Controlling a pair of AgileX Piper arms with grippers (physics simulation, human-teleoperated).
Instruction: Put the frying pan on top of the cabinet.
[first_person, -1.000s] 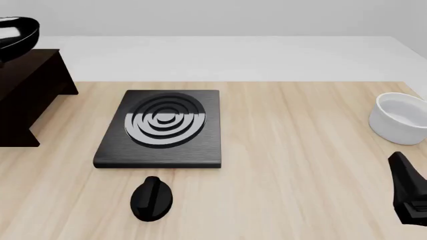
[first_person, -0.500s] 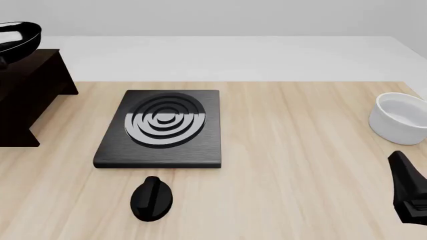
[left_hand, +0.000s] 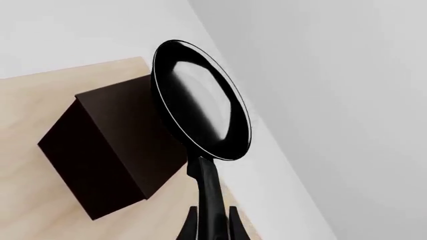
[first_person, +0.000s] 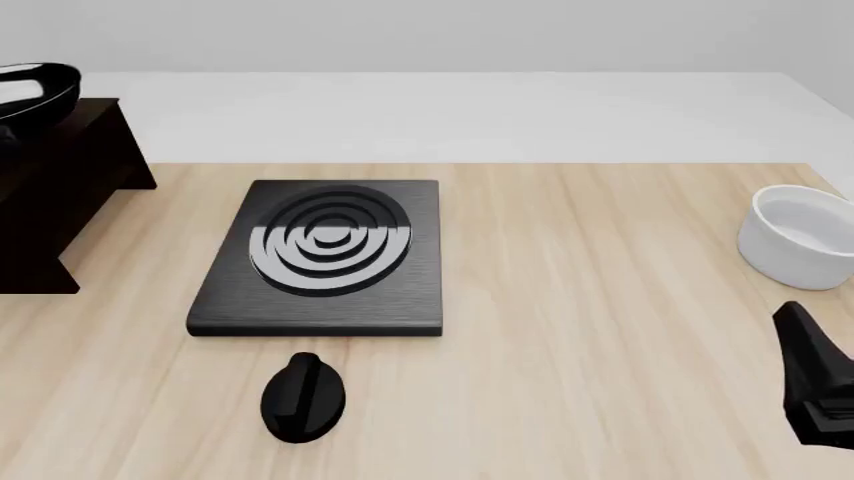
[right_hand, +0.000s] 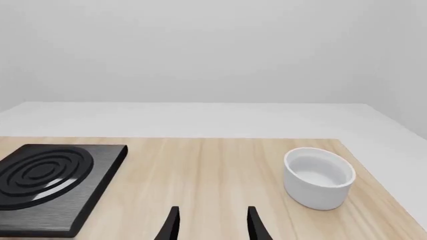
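The frying pan (left_hand: 200, 107) is held by its handle in the closed left gripper (left_hand: 212, 226), raised above the cabinet (left_hand: 110, 150) at the table's far left. The right gripper (right_hand: 210, 225) is held open and empty, near the white bowl (right_hand: 319, 176).

You see bright, even, soft light, sharp focus throughout, faint shadows, and glare on the frying pan (left_hand: 200, 107).

You see glossy black frying pan (left_hand: 200, 107), mirror-sheened inside. Cabinet (left_hand: 107, 150): dark matt wood. Table (first_person: 601, 330): pale smooth wood grain. At your 3 o'clock, bowl (first_person: 805, 236) smooth white, ceramic-looking.
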